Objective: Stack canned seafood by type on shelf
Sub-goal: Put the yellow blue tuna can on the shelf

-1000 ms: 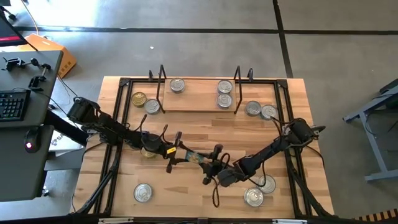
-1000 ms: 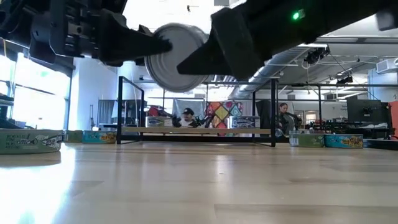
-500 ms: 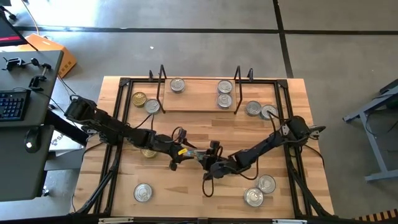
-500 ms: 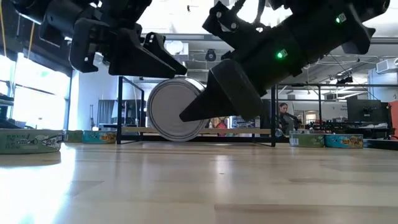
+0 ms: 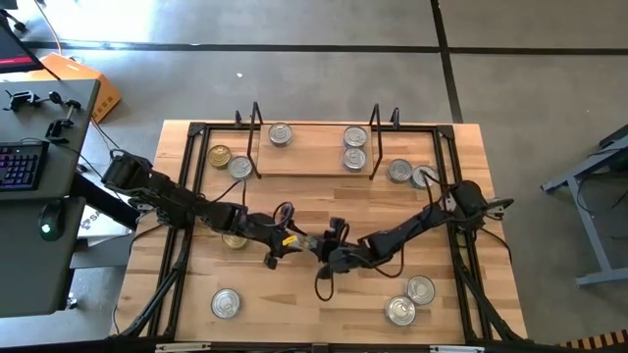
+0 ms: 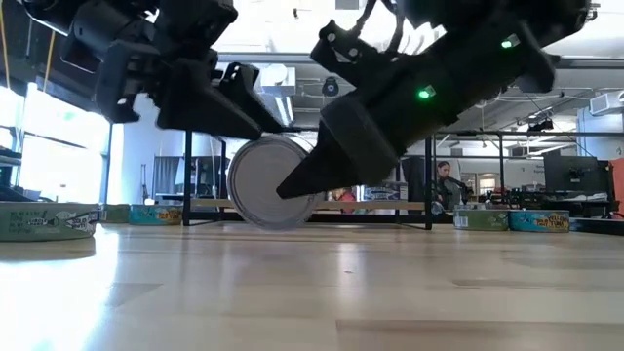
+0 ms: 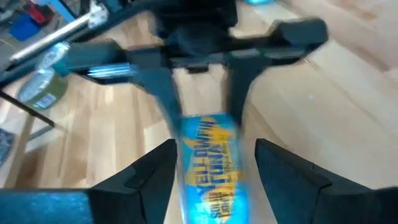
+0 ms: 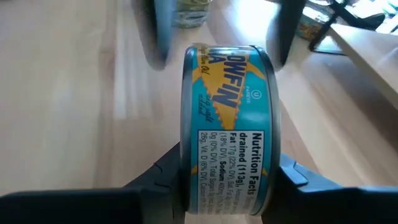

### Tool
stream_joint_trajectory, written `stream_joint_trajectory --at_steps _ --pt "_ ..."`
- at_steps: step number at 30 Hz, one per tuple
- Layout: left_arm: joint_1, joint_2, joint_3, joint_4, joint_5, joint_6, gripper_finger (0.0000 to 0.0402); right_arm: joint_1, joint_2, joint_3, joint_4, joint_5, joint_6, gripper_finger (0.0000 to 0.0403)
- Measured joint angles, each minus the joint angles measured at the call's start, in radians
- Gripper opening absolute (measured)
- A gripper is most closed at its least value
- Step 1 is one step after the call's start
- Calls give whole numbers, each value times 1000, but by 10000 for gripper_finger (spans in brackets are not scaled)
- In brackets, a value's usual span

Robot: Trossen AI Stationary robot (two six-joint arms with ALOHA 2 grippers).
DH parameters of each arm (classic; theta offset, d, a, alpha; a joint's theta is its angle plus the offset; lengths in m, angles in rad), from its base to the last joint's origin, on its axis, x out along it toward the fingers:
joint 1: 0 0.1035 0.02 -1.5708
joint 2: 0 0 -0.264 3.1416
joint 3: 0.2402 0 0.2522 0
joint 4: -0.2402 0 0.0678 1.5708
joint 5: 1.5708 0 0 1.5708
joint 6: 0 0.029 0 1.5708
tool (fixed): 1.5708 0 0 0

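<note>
High view: I count three tins on the shelf (image 5: pixel 312 155), with about seven more scattered on the desk (image 5: pixel 294 304) around it, so most of the sorting remains. In front of the shelf, my right gripper (image 8: pixel 227 186) has its jaws clenched on a blue yellowfin tuna tin (image 8: pixel 227 124), held on edge. My left gripper (image 7: pixel 214 165) faces it, jaws spread and released.

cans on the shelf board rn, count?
3 on the shelf: left-end can, right-end rear can, right-end front can. Cans stacked underneath would be hidden from above.
</note>
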Motion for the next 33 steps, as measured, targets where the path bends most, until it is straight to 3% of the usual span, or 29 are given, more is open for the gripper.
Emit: stream_joint_trajectory --at_steps 9,15,21,24,28,30,33 --pt "7 2 -2 -43 -99 -27 212 -12 -3 2 9 -4 -4 122" --pt "30 2 -1 -31 -74 -146 212 -12 -3 2 9 -19 -4 122" --pt "38 2 -1 -8 -56 -150 210 -18 -3 2 21 -23 -4 122" --pt "39 2 -1 4 -48 -134 194 -22 -3 2 25 -28 -6 122" --pt "41 19 0 11 24 -131 143 -24 -2 2 34 -45 -3 126" --pt "34 27 0 8 30 -112 121 -23 -2 2 32 -42 12 148" --pt "24 27 0 -19 13 -99 121 -17 -4 2 14 -37 30 188"
